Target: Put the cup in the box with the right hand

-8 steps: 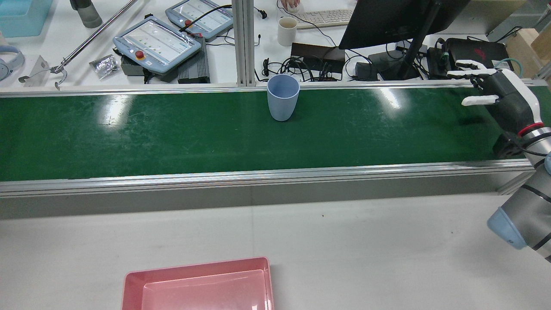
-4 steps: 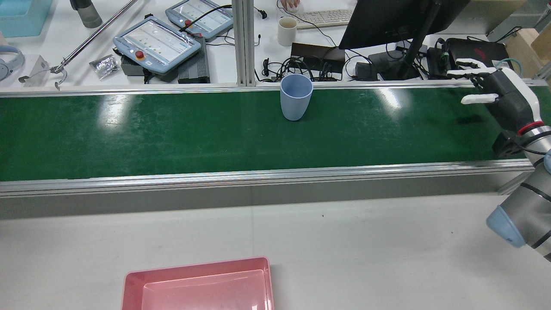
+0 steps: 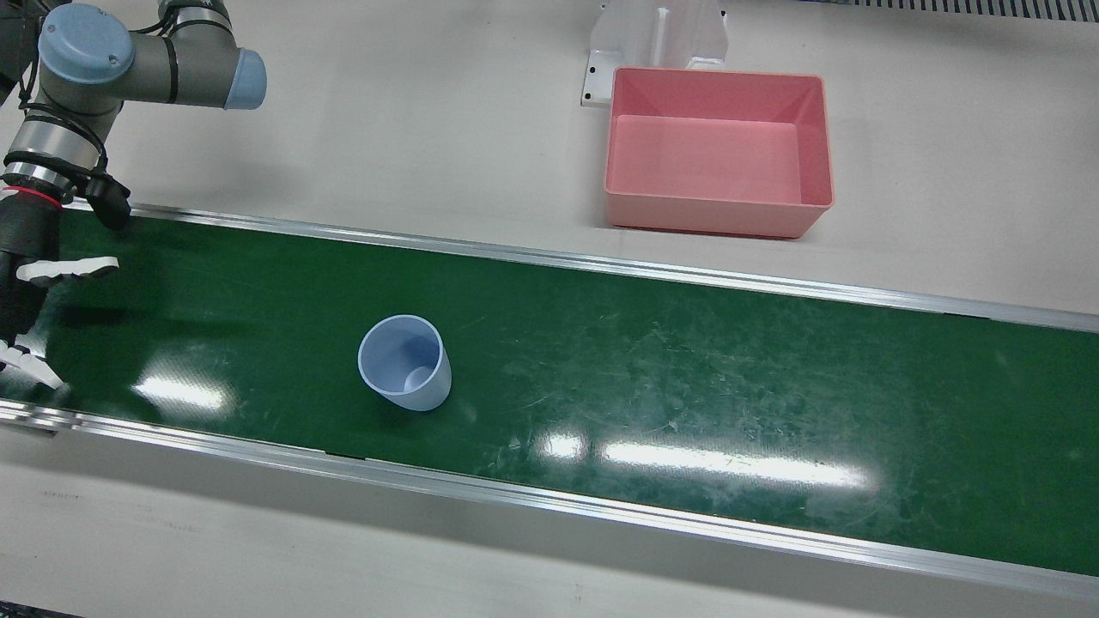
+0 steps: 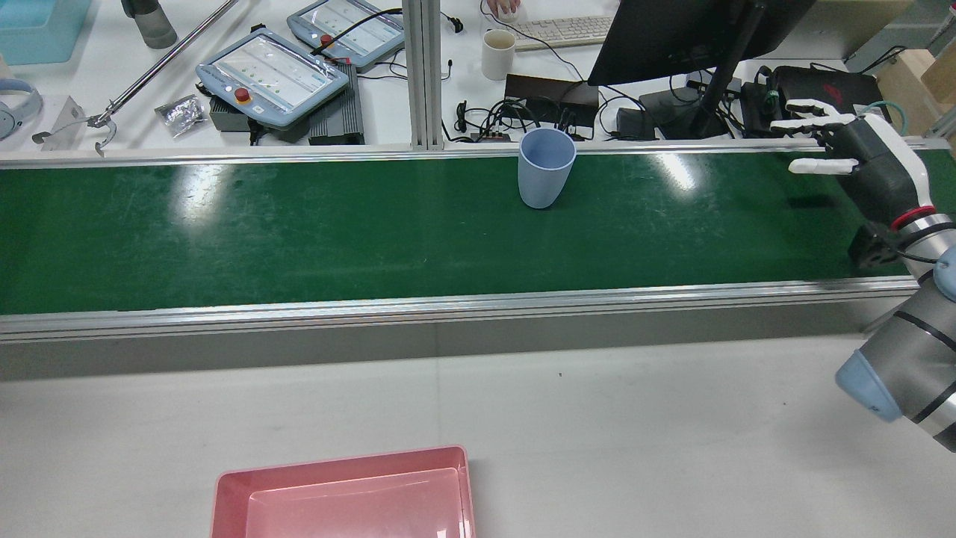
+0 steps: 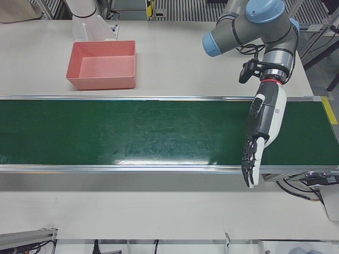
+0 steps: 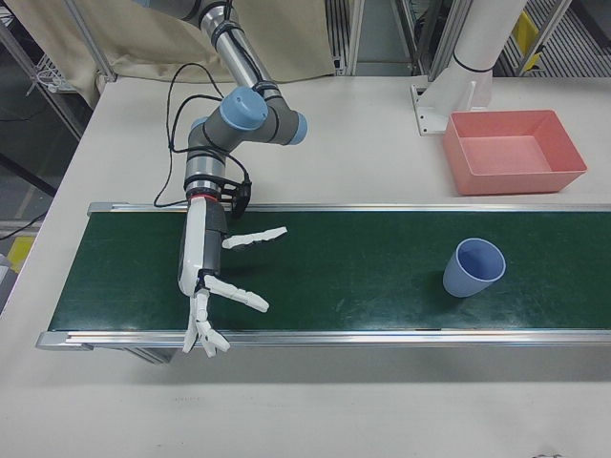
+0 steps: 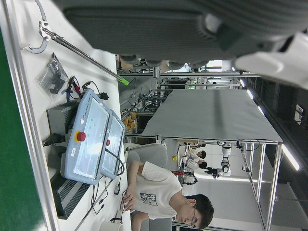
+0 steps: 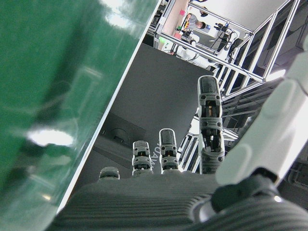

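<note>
A robotics lab or industrial test cell: a green conveyor belt (image 4: 299, 224) in aluminium rails crosses a white worktop (image 4: 597, 418). At 12 o'clock in the rear view lie teach pendants (image 4: 272, 75), a monitor (image 4: 672, 37), a keyboard (image 4: 567, 28) and tangled cables (image 4: 515, 116).

cup (image 3: 403, 362) upright on green belt (image 3: 687, 378) | pink box (image 3: 718, 150) beyond | right hand (image 3: 26, 296) spread

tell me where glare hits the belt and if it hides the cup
Front view: bright streaks of glare lie on the belt near its lower edge, right of the cup, which stays clear. Rear view: two pale patches on the belt's far side, both beside the cup, none on it.
</note>
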You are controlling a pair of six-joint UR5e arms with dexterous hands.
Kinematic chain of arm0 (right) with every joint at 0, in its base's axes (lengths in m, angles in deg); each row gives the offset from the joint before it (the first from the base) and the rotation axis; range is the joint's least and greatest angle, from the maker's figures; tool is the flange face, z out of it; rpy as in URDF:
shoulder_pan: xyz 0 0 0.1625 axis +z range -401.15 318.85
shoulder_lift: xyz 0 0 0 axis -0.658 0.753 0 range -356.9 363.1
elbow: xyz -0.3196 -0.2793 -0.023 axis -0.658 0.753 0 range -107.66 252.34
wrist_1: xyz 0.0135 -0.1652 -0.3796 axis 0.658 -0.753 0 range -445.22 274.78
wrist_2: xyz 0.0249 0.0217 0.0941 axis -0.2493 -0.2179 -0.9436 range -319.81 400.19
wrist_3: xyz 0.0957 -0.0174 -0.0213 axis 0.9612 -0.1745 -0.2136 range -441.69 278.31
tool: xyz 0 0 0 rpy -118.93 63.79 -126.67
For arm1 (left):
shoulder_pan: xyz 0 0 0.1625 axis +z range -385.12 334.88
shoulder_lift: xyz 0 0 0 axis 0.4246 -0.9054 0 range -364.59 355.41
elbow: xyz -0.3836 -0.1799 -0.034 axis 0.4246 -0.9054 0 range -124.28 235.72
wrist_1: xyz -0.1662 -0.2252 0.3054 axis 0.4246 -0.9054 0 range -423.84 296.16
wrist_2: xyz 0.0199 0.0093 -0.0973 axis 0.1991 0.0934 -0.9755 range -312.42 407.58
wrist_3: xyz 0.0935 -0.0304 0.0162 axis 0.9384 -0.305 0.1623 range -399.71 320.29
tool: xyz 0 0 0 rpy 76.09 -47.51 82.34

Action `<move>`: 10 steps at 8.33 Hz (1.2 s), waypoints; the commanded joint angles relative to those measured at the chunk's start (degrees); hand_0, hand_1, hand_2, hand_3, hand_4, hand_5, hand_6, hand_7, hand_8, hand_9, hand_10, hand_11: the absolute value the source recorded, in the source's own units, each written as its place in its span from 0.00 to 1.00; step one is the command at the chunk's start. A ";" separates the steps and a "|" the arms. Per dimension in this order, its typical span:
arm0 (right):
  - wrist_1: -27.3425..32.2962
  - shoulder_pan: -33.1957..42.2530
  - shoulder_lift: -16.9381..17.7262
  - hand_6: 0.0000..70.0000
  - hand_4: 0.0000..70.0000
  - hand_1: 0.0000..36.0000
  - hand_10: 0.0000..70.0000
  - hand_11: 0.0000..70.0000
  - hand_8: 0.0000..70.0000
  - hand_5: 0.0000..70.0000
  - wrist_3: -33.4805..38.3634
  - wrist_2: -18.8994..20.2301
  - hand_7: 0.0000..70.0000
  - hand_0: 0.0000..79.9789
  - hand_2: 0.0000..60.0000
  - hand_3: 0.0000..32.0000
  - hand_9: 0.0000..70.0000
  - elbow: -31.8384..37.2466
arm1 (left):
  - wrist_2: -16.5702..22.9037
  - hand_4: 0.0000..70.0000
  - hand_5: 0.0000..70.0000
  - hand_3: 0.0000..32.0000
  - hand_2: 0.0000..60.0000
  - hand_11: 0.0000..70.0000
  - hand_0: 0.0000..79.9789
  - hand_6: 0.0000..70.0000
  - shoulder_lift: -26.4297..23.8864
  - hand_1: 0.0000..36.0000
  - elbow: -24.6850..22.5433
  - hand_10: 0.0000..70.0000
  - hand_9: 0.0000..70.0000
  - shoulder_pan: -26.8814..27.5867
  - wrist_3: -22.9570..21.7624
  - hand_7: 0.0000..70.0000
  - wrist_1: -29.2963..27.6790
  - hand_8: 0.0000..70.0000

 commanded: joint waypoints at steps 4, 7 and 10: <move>-0.06 0.09 0.37 0.05 0.55 0.06 0.00 0.00 0.11 0.02 -0.52 0.15 0.39 0.57 0.00 0.34 0.18 -0.09 | 0.00 0.00 0.00 0.00 0.00 0.00 0.00 0.00 0.00 0.00 0.00 0.00 0.00 0.00 0.00 0.00 0.00 0.00; -0.06 0.26 0.63 0.05 0.54 0.06 0.00 0.00 0.11 0.03 -0.53 0.15 0.38 0.57 0.00 0.36 0.18 -0.27 | 0.00 0.00 0.00 0.00 0.00 0.00 0.00 0.00 0.00 0.00 0.00 0.00 0.00 0.00 0.00 0.00 0.00 0.00; -0.06 -0.61 1.16 0.05 0.53 0.07 0.00 0.00 0.11 0.03 -0.88 0.15 0.37 0.57 0.01 0.35 0.18 -0.27 | 0.00 0.00 0.00 0.00 0.00 0.00 0.00 0.00 0.00 0.00 0.00 0.00 0.00 0.00 0.00 0.00 0.00 0.00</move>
